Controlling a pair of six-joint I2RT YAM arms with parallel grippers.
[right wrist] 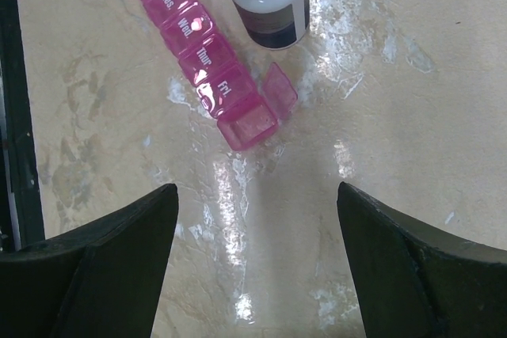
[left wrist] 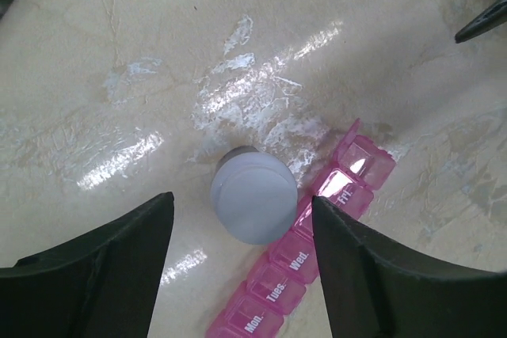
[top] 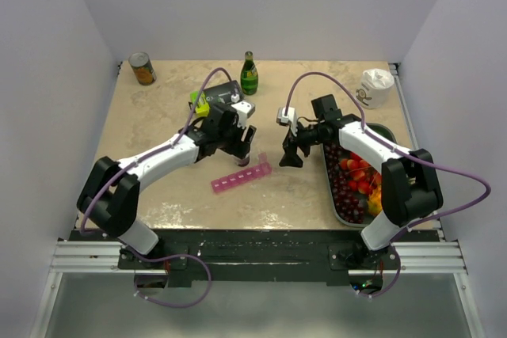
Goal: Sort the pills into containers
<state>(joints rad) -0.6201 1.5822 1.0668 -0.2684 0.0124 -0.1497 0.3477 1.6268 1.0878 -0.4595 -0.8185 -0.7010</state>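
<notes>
— Where are the containers?

— On the beige table, between the arms, just beside a white-capped bottle. The end lid is flipped open; the rest are shut, contents unclear.

— And the pincers?

— The left gripper is released, fingers either side of the bottle. The right gripper is spread wide, holding nothing. Pale walls surround everything.
</notes>
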